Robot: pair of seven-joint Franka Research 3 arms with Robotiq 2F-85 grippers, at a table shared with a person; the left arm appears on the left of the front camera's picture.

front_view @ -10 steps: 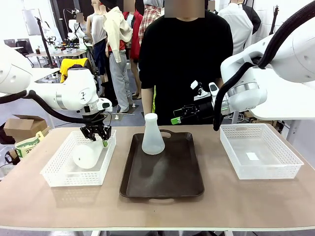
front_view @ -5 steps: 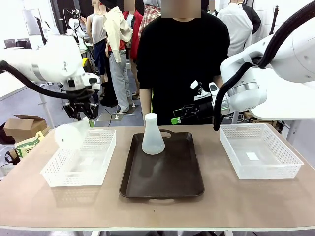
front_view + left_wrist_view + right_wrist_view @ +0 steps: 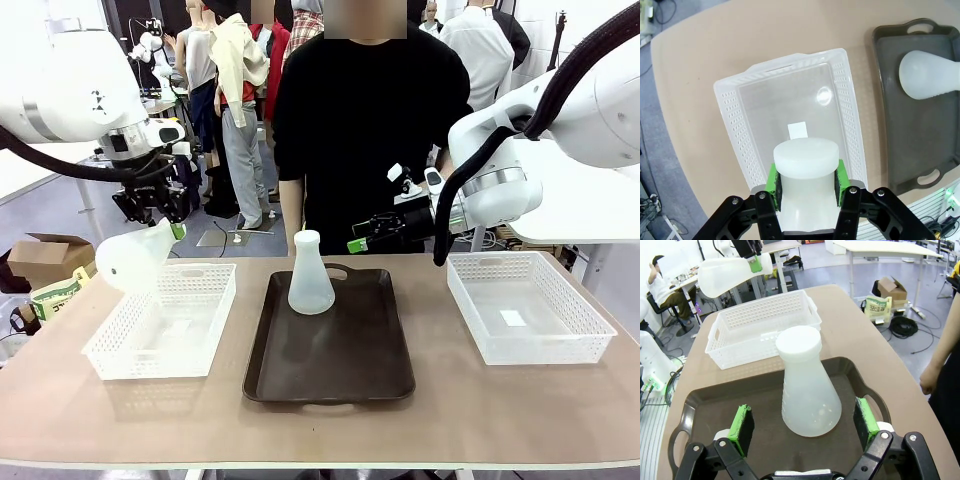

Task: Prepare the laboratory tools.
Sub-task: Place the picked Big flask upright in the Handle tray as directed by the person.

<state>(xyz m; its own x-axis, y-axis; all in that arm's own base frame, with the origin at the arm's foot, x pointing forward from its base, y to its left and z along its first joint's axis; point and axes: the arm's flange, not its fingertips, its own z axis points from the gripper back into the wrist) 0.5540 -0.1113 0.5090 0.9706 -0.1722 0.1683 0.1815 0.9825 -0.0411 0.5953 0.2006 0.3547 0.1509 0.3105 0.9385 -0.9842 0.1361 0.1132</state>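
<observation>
Now that the left hand (image 3: 158, 212) has lifted clear of the white mesh basket (image 3: 160, 322) below it, it stays clamped on the neck of one conical flask (image 3: 133, 257), tilted in the air. Second flask (image 3: 311, 274) stands upright on the brown tray (image 3: 330, 370), in front of the right hand's (image 3: 805, 425) spread fingers, unheld. Placement likely next.

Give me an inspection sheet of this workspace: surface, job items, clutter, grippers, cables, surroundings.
Surface: tan table; dark tray in the middle, a white basket on the left, another basket on the right.
Job items: one flask upright on the tray; second flask tilted in the air.
Clutter: nothing seen.
Grippers: left gripper shut on the second flask's neck; right gripper open.
Cables: black hose along the right arm.
Surroundings: person at the far side.
</observation>
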